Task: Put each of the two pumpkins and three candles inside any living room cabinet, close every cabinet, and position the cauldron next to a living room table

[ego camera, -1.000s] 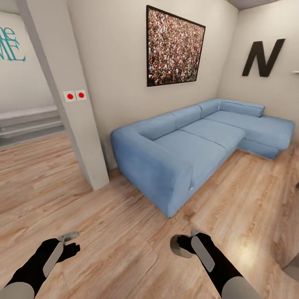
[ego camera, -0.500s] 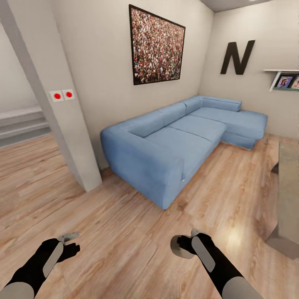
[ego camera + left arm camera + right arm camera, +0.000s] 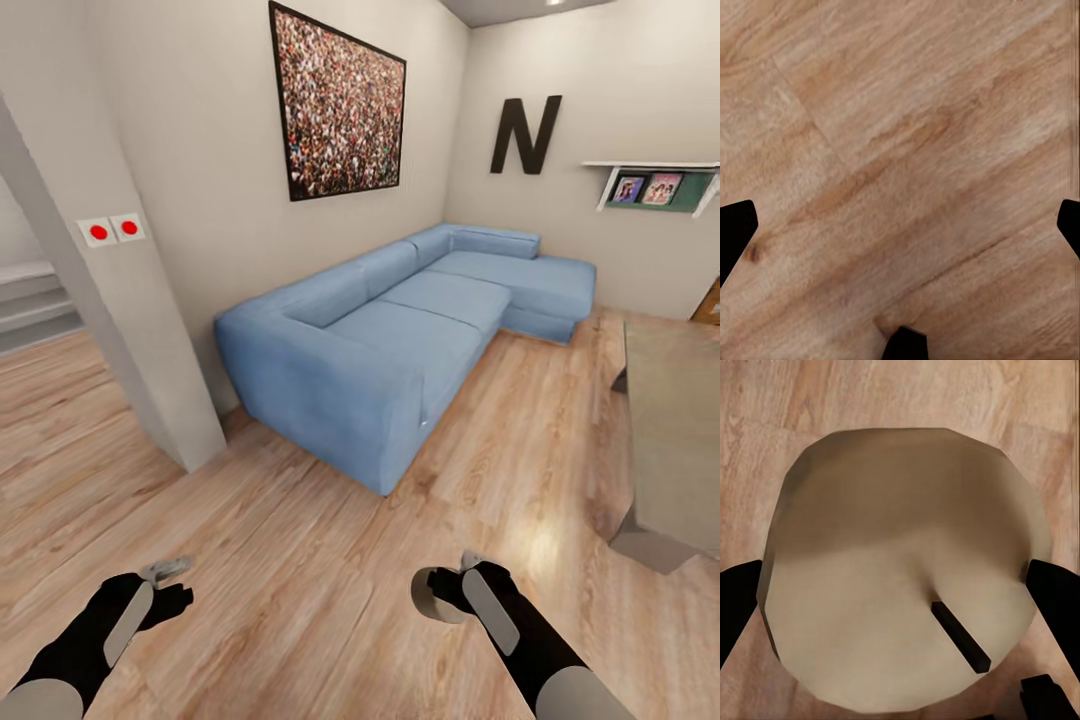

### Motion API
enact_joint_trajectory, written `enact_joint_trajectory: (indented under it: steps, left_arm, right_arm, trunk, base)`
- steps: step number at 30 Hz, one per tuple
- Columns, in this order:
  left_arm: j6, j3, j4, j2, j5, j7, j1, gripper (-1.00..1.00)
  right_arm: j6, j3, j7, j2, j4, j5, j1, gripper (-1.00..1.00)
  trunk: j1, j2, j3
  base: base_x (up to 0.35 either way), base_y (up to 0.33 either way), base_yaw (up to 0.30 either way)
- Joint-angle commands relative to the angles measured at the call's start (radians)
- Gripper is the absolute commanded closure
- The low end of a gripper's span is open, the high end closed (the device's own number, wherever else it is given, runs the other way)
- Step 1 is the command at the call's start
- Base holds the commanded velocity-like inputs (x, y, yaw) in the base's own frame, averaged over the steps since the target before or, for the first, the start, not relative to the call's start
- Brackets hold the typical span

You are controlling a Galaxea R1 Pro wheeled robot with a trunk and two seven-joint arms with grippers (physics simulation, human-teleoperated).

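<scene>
My right gripper is shut on a round pale beige candle, held low over the wooden floor. In the right wrist view the candle shows its flat top and dark wick between the black fingers. My left gripper hangs open over bare floor, and its fingertips stand far apart with nothing between them. The table, long and low with a grey top, reaches in from the right edge. The pumpkins, the cabinet and the cauldron are out of view.
A blue sectional sofa runs along the far wall ahead. A grey pillar with two red buttons stands at the left, with steps behind it. Open wooden floor lies between me, the sofa and the table.
The whole view has swung to the right: sofa, pillar and picture have slid left, and the table has come into view at the right. Both arms keep their pose.
</scene>
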Motion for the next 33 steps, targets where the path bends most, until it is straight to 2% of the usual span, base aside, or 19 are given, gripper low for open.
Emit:
enact_joint_trajectory:
  steps: [1, 17, 23, 33]
  left_arm:
    - [0.001, 0.0, -0.001, -0.001, 0.0, 0.0, 0.0, -1.0]
    - [0.016, 0.001, -0.003, -0.004, 0.001, 0.005, 0.0, -1.0]
    - [0.017, 0.001, -0.003, -0.004, 0.001, 0.005, 0.0, -1.0]
    - [0.016, 0.001, -0.002, -0.005, 0.001, 0.005, 0.0, -1.0]
  right_arm:
    - [0.0, 0.0, 0.001, 0.0, 0.0, -0.001, 0.0, 1.0]
    - [0.001, -0.002, 0.002, -0.002, 0.007, -0.001, 0.0, 1.0]
    - [0.001, -0.002, 0.002, -0.002, 0.007, -0.001, 0.0, 1.0]
    - [0.001, -0.002, 0.002, -0.002, 0.007, -0.001, 0.0, 1.0]
  trunk:
    - [-0.004, 0.007, 0.002]
    - [-0.065, 0.119, 0.039]
    - [-0.088, 0.161, 0.053]
    - [-0.127, 0.231, 0.075]
  base:
    - [-0.005, 0.013, -0.25]
    - [-0.001, 0.001, -0.25]
    - [-0.165, 0.0, -0.25]
    - [-0.028, 0.0, -0.25]
